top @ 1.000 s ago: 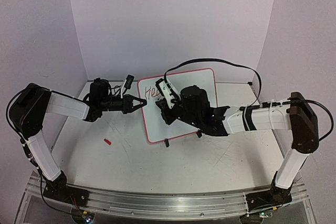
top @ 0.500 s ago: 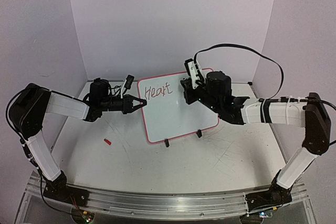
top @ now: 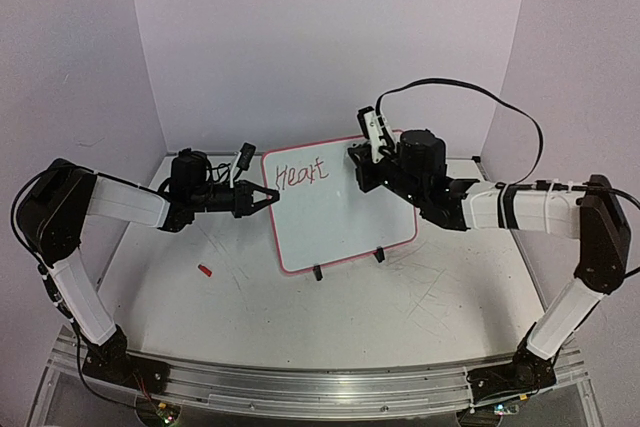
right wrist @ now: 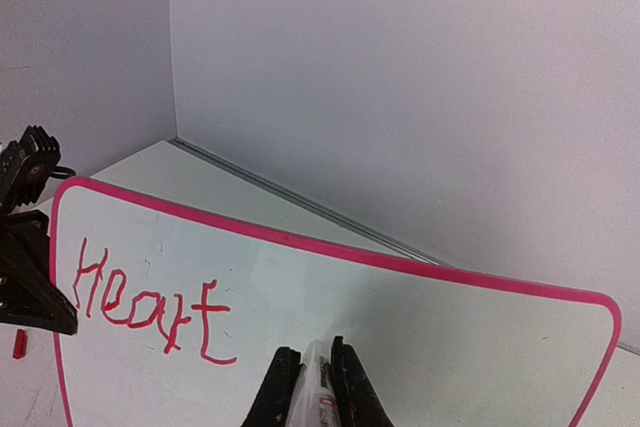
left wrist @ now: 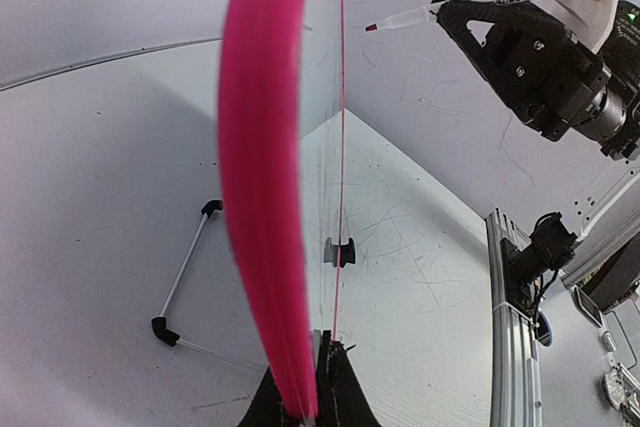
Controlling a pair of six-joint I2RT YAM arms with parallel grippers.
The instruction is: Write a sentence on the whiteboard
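Pale lilac walls close in three sides of a scuffed white bench. The whiteboard stands at the middle of it on its lower edge, propped on two black clip feet. Its writing face is towards the arms, and a pink-red rim runs round its rounded corners. The word "Heart" is written in red along the top of its face, towards the left corner.

The left end effector reaches in level from the board's left side. Its jaws are pinched tight on the left rim, and the left wrist view shows the rim rising straight out from between the black fingers.

The right end effector hangs in front of the board's upper right part, clamped narrow on a white marker. The red tip points at the face, and in the left wrist view a thin gap shows between tip and board. From the right wrist the tip itself is hidden below the frame.

A black cable arches over the right arm, to the board's right. On the bench to the board's lower left, well apart from it, lies a small red piece. Behind the board, in the left wrist view, a thin pale rod with black ends lies flat.
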